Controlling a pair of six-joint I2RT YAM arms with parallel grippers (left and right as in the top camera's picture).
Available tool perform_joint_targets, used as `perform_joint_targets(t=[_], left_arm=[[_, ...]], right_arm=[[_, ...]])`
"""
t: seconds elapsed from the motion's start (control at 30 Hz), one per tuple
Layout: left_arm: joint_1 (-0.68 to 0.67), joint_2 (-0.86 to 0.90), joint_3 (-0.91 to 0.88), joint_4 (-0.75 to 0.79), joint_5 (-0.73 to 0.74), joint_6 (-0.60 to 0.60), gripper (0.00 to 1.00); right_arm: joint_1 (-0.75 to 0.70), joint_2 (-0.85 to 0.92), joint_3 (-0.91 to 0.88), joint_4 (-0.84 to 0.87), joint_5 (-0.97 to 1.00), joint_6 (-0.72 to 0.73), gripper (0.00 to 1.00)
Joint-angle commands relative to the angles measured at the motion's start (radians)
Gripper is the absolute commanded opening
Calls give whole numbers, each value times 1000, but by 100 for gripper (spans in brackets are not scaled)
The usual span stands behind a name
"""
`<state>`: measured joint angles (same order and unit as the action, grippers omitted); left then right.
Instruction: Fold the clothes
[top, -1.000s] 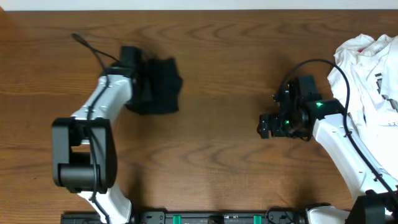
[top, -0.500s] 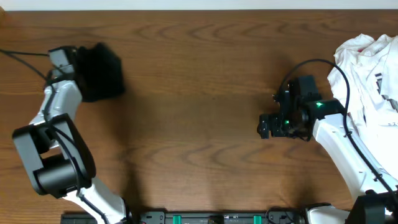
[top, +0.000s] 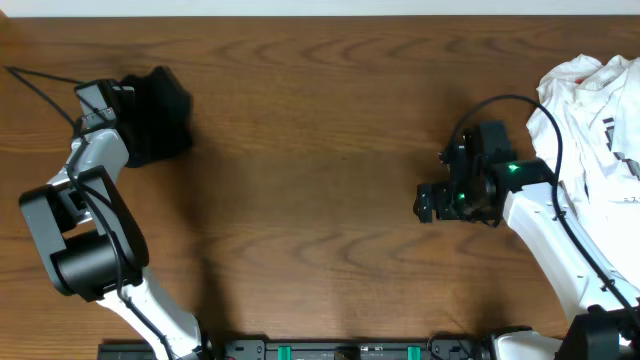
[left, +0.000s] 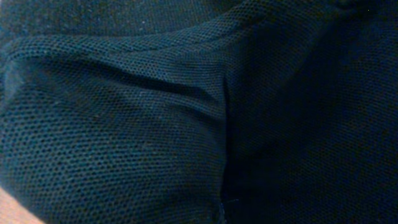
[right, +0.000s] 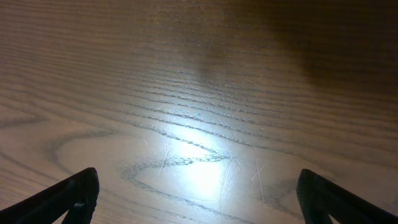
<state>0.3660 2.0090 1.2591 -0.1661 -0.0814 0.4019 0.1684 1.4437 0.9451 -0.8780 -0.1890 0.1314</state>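
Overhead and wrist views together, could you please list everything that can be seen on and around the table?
black short-sleeved shirt of soft mesh fabric: one, black, bunched at the table's far left, filling the left wrist view
white garment with black print: one, white, crumpled at the far right edge
wooden table: one, brown, under everything
left arm: one, white and black, reaching to the shirt
left gripper: one, black, shut on the shirt, fingers hidden in fabric
right arm: one, white and black, beside the white garment
right gripper: one, black, open over bare wood, holding nothing
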Motion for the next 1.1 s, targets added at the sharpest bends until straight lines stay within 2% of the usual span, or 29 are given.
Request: perform_joint_targets(t=[0.0, 0.2, 0.23, 0.27, 0.3, 0.33, 0.37, 0.53, 0.7, 0.97, 1.0, 1.03, 1.07], left_arm=[[-4, 50, 3, 23, 45, 122, 6], [-5, 50, 3, 61, 43, 151, 6], [-4, 50, 3, 69, 43, 159, 8], [-2, 50, 3, 76, 43, 163, 13], [-1, 50, 3, 84, 39, 163, 40], [0, 50, 3, 90, 36, 162, 78], [0, 50, 3, 94, 36, 162, 98], [-1, 29, 3, 157, 9, 79, 98], [-3, -67, 3, 195, 10, 8, 98], [-3, -225, 3, 102, 10, -347, 99], [-3, -233, 3, 80, 10, -379, 97], [-3, -239, 3, 55, 10, -401, 90], [-3, -240, 3, 22, 11, -430, 75]], right_arm=[[-4, -13, -5, 0, 2, 6, 99], [-4, -13, -5, 0, 2, 6, 99], [-4, -13, -5, 0, 2, 6, 99], [-4, -13, -5, 0, 2, 6, 99], [-4, -13, -5, 0, 2, 6, 99], [-4, -13, -5, 0, 2, 6, 99], [-4, -13, -5, 0, 2, 6, 99], [-4, -13, -5, 0, 2, 6, 99], [-4, -13, -5, 0, 2, 6, 99], [-4, -13, -5, 0, 2, 6, 99], [-4, -13, -5, 0, 2, 6, 99], [-4, -13, -5, 0, 2, 6, 99], [-4, -13, -5, 0, 2, 6, 99]])
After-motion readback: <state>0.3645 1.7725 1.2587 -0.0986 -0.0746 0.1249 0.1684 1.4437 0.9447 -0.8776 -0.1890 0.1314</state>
